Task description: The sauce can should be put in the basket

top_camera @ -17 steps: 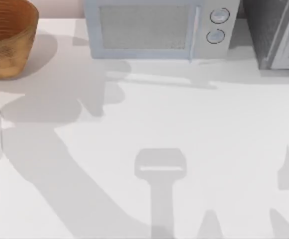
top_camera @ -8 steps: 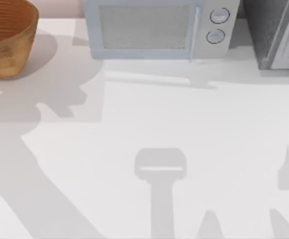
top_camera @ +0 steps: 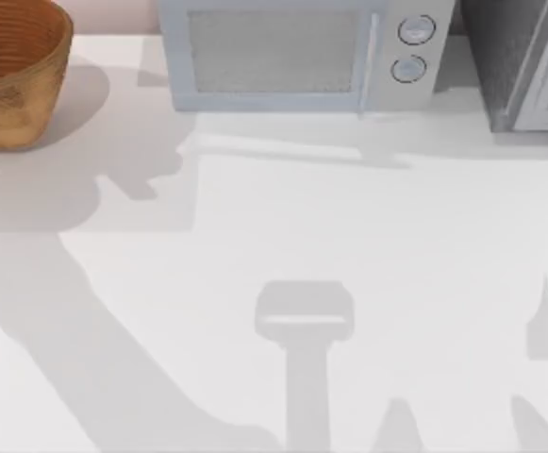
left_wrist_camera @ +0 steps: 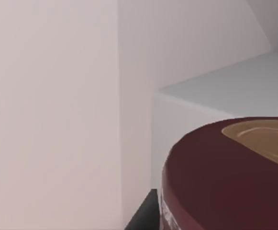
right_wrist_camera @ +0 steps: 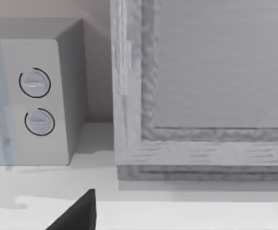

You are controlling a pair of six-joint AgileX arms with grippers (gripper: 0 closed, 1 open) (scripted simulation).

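Left wrist view: sauce can [left_wrist_camera: 225, 182] close below.

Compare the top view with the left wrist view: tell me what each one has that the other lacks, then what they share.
Top view alone: the large round woven golden-brown wicker basket at the table's far left corner, the pale grey microwave with two round dials along the back edge, a grey ribbed cabinet at the far right, and arm shadows across the table.

Left wrist view alone: the small sauce can with a dark reddish-brown round top, seen very close.

Shared: the white table surface.
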